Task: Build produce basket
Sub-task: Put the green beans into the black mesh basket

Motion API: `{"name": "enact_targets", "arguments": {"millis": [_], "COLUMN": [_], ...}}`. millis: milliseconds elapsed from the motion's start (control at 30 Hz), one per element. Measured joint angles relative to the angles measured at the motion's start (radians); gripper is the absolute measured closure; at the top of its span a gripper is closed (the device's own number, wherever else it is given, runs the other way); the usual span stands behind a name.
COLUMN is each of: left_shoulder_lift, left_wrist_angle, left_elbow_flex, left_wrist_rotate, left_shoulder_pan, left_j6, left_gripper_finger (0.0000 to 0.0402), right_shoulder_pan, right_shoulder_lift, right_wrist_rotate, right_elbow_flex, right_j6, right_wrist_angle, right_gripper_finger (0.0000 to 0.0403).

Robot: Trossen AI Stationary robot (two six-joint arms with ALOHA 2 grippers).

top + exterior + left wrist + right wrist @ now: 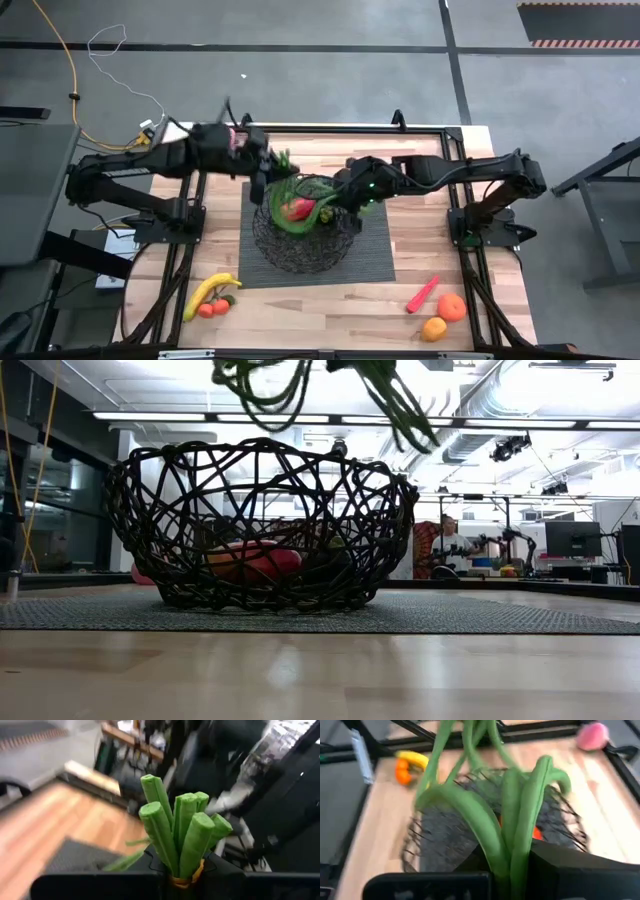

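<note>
The black wire basket stands on a dark ribbed mat with a red-orange mango inside it. A bundle of long green beans arches above the basket between both grippers; in the low view its loops hang clear of the rim. My left gripper is shut on one end and my right gripper on the other. A banana and tomatoes lie near left. A chili and oranges lie near right. My left gripper pinches the beans' banded end between its two fingers, by a yellow band; the cut tips stick out past the fingers. My right gripper pinches several bean strands between its fingers, slanting down from the table's right. The strands curve out over the basket, lifted clear.
A pink ball lies on the wooden table beyond the basket, toward the far left. The arms' dark frames stand at both table sides. In the low view a person sits far behind.
</note>
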Motion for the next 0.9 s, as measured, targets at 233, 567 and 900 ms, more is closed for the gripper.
{"name": "enact_targets", "arguments": {"millis": [233,567,900], "left_shoulder_lift": [0.005,0.006,0.006], "left_wrist_angle": [0.023,0.026,0.039], "left_elbow_flex": [-0.148,-0.339,-0.453], "left_wrist_rotate": [-0.119,-0.133,-0.157], "left_shoulder_pan": [-0.091,-0.137,-0.116], "left_j6": [-0.124,-0.318,-0.419], "left_gripper_finger": [0.0385,0.0385,0.0385], "right_shoulder_pan": [0.006,-0.025,-0.069], "right_shoulder_lift": [0.099,0.208,0.316], "right_wrist_rotate": [-0.166,-0.295,-0.361], "right_elbow_flex": [0.026,0.026,0.025], "right_j6": [0.047,0.041,0.041], "right_wrist_angle": [0.014,0.050,0.049], "right_gripper_finger": [0.0402,0.0402,0.0402]}}
